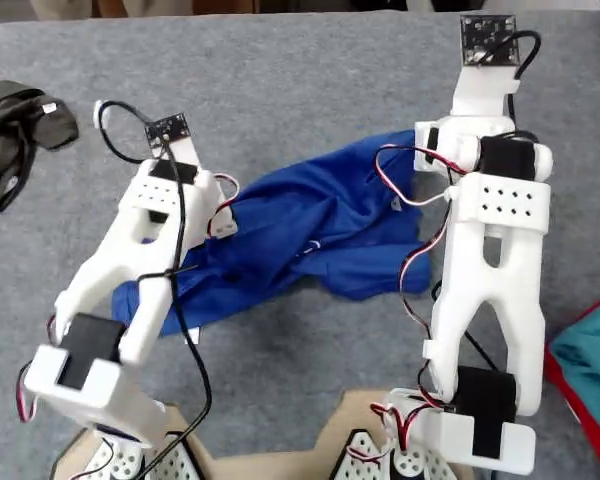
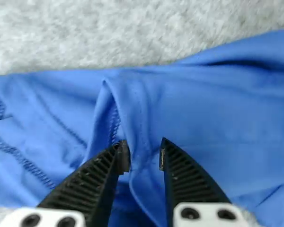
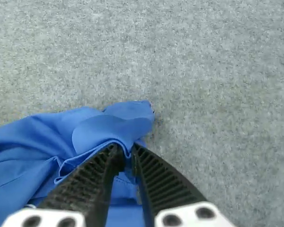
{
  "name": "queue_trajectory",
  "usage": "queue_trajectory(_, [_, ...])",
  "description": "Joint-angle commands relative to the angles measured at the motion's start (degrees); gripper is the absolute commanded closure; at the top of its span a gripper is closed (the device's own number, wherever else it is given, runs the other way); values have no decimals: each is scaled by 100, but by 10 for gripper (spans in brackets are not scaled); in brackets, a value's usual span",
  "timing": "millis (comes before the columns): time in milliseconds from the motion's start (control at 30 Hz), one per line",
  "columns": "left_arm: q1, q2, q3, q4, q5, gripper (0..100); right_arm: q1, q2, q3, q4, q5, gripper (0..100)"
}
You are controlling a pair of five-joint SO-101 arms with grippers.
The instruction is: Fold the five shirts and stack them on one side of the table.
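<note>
on table [image 1: 280,70], left gripper [image 2: 144,158] straddles blue shirt [image 1: 310,225] fold, right gripper [image 3: 128,153] pinches edge.

The grey, fuzzy-topped table [image 1: 310,60] carries 1 crumpled blue shirt [image 1: 310,225] mid-surface, a dark bundle [image 1: 10,140], possibly another shirt, at one edge, and teal cloth [image 1: 592,355] opposite.

We have soft, even light from overhead on the grey table [image 1: 280,70], bright and without glare. The white arms [image 1: 490,250] throw only faint, soft-edged shadows beside them. A slightly darker shadow runs under the near edge of the blue shirt [image 1: 310,220]. Close up, its folds shade gently, and the black ribbed left gripper [image 2: 144,156] and right gripper [image 3: 128,153] catch a dull sheen.
</note>
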Motion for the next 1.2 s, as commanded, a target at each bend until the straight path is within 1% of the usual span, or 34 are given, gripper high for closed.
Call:
queue_trajectory(0, [44,338,-607,-35,123,875,-84,-356,154,-352,-35,993])
queue_trajectory(167, [-141,866,-870,-26,141,875,-84,-330,198,-448,-35,993])
queue_trajectory(333, [-220,910,-862,-26,123,878,-84,-321,180,-448,-26,993])
queue_trajectory(367, [-229,910,-888,-26,123,896,-84,-321,180,-448,-26,993])
queue_trajectory(433, [-211,901,-905,-26,105,976,-84,-321,180,-448,-26,993])
queue_trajectory(467, [-193,901,-914,-26,105,987,-84,-321,189,-448,-26,993])
queue_trajectory(500, [-185,901,-941,35,123,975,-84,-321,198,-448,-26,993])
queue_trajectory(667, [-220,901,-1503,668,141,981,-75,-356,198,-413,-26,993])
queue_trajectory(800, [-220,901,-2391,1213,97,981,-75,-356,198,-404,-26,993])
queue_trajectory(967, [-185,910,-4202,2101,-132,981,-75,-365,180,-404,-35,993])
queue_trajectory(1167, [-519,945,-6277,2980,-132,981,-75,-523,4,-457,-35,993])
